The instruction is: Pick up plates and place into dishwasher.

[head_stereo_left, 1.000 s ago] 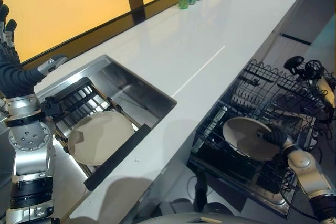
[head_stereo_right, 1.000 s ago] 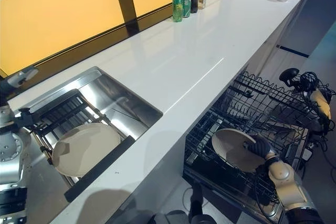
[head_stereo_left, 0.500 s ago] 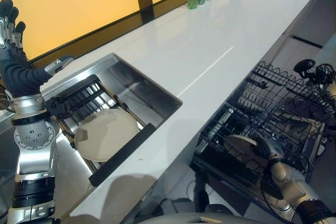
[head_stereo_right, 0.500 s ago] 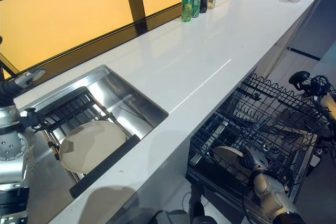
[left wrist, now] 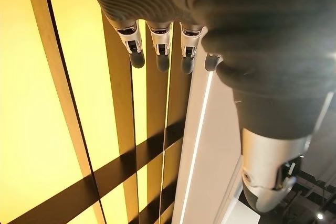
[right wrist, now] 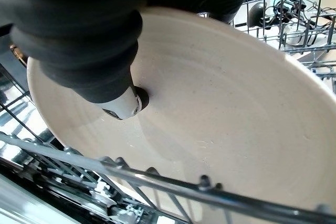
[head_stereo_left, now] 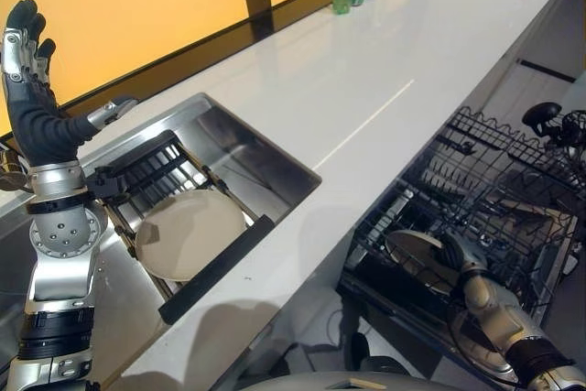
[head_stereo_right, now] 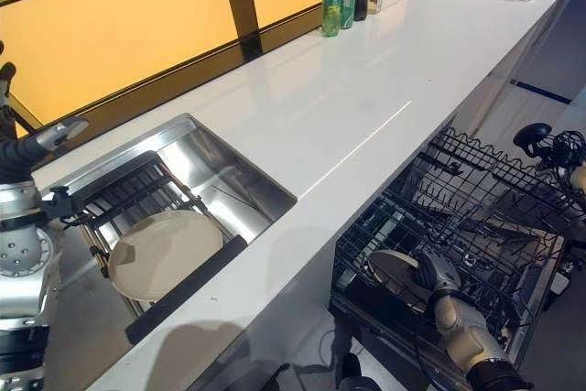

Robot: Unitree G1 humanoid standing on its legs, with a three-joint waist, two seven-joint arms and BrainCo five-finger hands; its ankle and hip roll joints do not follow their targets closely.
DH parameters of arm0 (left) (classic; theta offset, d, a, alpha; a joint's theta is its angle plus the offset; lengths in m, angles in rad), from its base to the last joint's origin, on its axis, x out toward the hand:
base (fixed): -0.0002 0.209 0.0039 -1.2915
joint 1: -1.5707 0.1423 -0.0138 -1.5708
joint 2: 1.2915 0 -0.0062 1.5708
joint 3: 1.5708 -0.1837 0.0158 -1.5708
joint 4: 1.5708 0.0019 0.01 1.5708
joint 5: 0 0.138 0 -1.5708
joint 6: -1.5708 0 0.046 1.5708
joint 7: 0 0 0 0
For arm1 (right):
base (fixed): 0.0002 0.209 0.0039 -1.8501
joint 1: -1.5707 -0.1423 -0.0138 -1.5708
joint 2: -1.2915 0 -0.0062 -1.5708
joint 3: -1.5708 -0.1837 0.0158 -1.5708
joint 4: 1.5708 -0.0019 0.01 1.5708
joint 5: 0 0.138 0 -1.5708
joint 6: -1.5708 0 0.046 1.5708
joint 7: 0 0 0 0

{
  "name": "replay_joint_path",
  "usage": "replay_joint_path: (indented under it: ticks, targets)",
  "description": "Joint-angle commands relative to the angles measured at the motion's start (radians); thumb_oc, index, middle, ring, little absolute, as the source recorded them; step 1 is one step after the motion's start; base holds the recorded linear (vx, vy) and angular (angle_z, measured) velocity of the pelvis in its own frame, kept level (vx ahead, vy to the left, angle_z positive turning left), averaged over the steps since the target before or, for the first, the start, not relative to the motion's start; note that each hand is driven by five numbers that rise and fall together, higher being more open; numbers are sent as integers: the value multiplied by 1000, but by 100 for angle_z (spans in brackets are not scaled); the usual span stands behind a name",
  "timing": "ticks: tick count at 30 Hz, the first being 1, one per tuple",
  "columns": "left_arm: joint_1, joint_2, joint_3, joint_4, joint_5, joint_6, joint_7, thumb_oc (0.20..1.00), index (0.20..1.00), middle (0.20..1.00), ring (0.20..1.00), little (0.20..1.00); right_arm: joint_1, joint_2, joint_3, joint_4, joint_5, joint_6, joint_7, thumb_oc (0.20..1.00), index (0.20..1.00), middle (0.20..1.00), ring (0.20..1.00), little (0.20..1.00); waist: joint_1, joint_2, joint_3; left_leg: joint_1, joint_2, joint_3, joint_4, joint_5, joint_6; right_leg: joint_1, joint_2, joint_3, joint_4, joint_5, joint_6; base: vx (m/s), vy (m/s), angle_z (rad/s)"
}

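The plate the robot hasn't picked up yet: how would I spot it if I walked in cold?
Start at the long white counter and follow it to the steel sink set into its near end. A black rack sits in the sink, and the round cream plate lies flat on it. The other plate stands tilted in the dishwasher basket, held by the right hand.

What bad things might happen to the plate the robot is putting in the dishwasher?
The right hand grips the plate low among the dishwasher rack wires. If it lets go before the plate sits between them, the plate may tip over. The rim might also knock a wire and chip. The fingers could snag on the wires when pulling out.
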Motion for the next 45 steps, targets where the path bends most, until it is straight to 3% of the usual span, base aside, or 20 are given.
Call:
replay_joint_path:
  ticks: [1,2,3,4,5,6,14,22,25,28,30,36,40,45]
  targets:
    - [-30,69,-33,-11,-14,-16,15,1000,1000,1000,1000,1000,52,58,108,27,62,-5,12,200,200,200,200,200,13,-36,-55,-141,39,-19,68,59,-2,16,-90,11,129,-176,64,22,-11,4]
    - [-27,67,-31,-14,-15,-14,14,1000,1000,1000,1000,1000,52,60,104,29,65,-5,10,219,219,219,219,219,14,-38,-56,-139,40,-18,68,58,-2,18,-90,10,128,-176,64,20,-13,4]
    - [-27,67,-30,-15,-17,-12,12,1000,1000,1000,1000,1000,51,62,101,30,67,-3,5,457,457,457,457,457,15,-38,-58,-138,40,-18,67,58,-2,20,-89,9,127,-176,64,18,-11,5]
    - [-26,67,-29,-15,-17,-13,10,1000,1000,1000,1000,1000,52,63,98,30,67,-3,0,586,586,586,586,586,16,-39,-59,-136,40,-18,66,59,-2,21,-88,9,127,-176,63,15,-9,4]
    - [-25,64,-27,-12,-16,-15,6,1000,1000,1000,1000,1000,52,65,92,32,65,-4,-5,940,940,940,940,940,16,-40,-61,-133,41,-17,64,59,-2,24,-87,9,125,-175,63,17,-6,4]
    - [-23,63,-27,-11,-16,-16,6,1000,1000,1000,1000,1000,53,65,88,30,65,-4,-10,1000,1000,1000,1000,1000,15,-41,-64,-132,42,-16,62,60,-2,24,-86,10,124,-173,63,0,0,0]
    - [-9,65,-20,-1,-18,-23,3,1000,1000,1000,1000,1000,56,55,29,-19,103,19,-60,1000,1000,1000,1000,1000,12,-47,-75,-116,46,-10,47,63,1,34,-81,9,115,-171,61,0,0,0]
    - [53,48,34,12,9,-10,2,1000,1000,1000,1000,1000,59,20,-115,-165,139,41,-120,1000,1000,1000,1000,1000,12,-54,-84,-106,43,-8,34,66,6,40,-76,9,111,-168,57,0,0,0]
    - [87,38,63,30,19,31,-12,1000,1000,1000,1000,1000,60,1,-193,-265,155,51,-128,1000,1000,1000,1000,1000,12,-54,-84,-106,39,-8,33,67,8,39,-75,10,113,-168,55,3,42,-1]
    - [108,37,67,60,64,113,-38,1000,1000,1000,1000,1000,53,-21,-250,-345,189,46,-138,1000,1000,1000,1000,1000,13,-52,-83,-107,35,-11,32,68,10,38,-74,10,115,-168,54,-1,52,-1]
    - [130,53,65,112,100,193,-53,1000,1000,1000,1000,1000,35,-41,-305,-444,253,34,-153,1000,1000,1000,1000,1000,17,-49,-83,-107,29,-15,29,68,13,36,-76,9,118,-170,52,-3,85,-1]
    - [143,70,69,192,151,292,-79,1000,1000,1000,1000,1000,21,-68,-361,-524,259,-23,-178,1000,1000,1000,1000,1000,26,-42,-85,-112,17,-22,24,71,16,31,-82,-5,124,-172,53,0,82,2]
    - [137,97,44,223,177,373,-160,1000,1000,1000,1000,1000,15,-94,-387,-552,286,-69,-189,1000,1000,1000,1000,1000,31,-38,-85,-121,10,-28,24,75,17,28,-86,-17,129,-173,54,18,81,6]
    - [87,128,-81,305,155,468,-331,1000,1000,1000,1000,1000,-11,-120,-381,-588,306,-63,-211,1000,1000,1000,1000,1000,33,-24,-78,-131,1,-38,20,79,21,18,-95,-36,146,-179,60,32,102,12]
